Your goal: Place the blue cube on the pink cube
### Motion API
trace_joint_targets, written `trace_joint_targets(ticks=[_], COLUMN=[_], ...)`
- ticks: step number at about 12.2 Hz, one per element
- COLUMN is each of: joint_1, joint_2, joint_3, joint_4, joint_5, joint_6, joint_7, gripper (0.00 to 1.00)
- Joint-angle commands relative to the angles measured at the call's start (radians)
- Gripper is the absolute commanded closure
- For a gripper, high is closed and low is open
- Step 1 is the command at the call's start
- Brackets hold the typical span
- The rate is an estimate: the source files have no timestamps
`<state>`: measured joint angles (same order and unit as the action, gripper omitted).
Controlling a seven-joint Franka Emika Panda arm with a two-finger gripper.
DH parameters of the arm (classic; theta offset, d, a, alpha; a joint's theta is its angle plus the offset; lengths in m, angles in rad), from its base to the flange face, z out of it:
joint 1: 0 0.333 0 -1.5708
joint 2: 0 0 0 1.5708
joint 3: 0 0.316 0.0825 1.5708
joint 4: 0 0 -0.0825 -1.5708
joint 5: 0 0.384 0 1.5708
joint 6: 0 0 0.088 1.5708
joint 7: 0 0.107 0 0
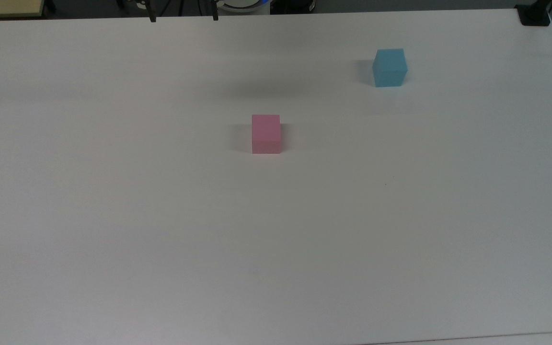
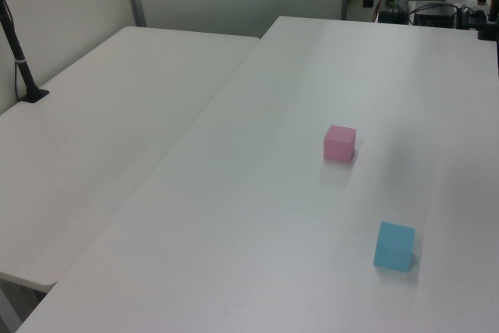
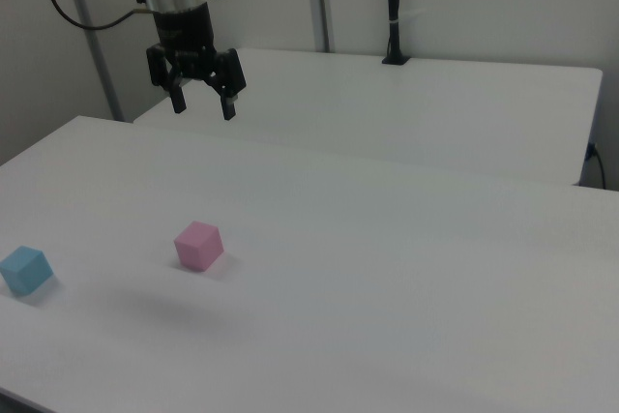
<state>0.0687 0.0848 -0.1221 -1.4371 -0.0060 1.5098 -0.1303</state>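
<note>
The gripper (image 3: 203,106) hangs high with fingers spread wide, holding nothing; blue cube (image 1: 389,67) and pink cube (image 1: 266,133) have plain faces without writing.

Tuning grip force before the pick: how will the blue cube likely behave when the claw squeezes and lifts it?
The blue cube looks matte, so probably not slippery. Flat faces resting on the table suggest it won't roll, and equal sides make tipping unlikely. It looks foam-like, likely light, perhaps slightly squashy.
</note>
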Motion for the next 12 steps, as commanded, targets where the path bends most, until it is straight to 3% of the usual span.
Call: trace_joint_targets(ticks=[1, 3, 5, 8, 12], joint_1=[0.016, 0.04, 0.118, 0.277, 0.51], joint_2=[-0.031, -0.031, -0.039, -0.072, -0.213], joint_3=[-0.008, -0.002, -0.001, -0.001, -0.002], joint_4=[-0.029, -0.031, -0.037, -0.063, -0.212], joint_5=[0.017, 0.018, 0.018, 0.017, 0.017], joint_6=[-0.003, -0.002, 0.007, 0.009, 0.01], joint_7=[0.005, 0.008, 0.111, 0.28, 0.467], gripper=[0.0, 0.0, 0.0, 0.0, 0.0])
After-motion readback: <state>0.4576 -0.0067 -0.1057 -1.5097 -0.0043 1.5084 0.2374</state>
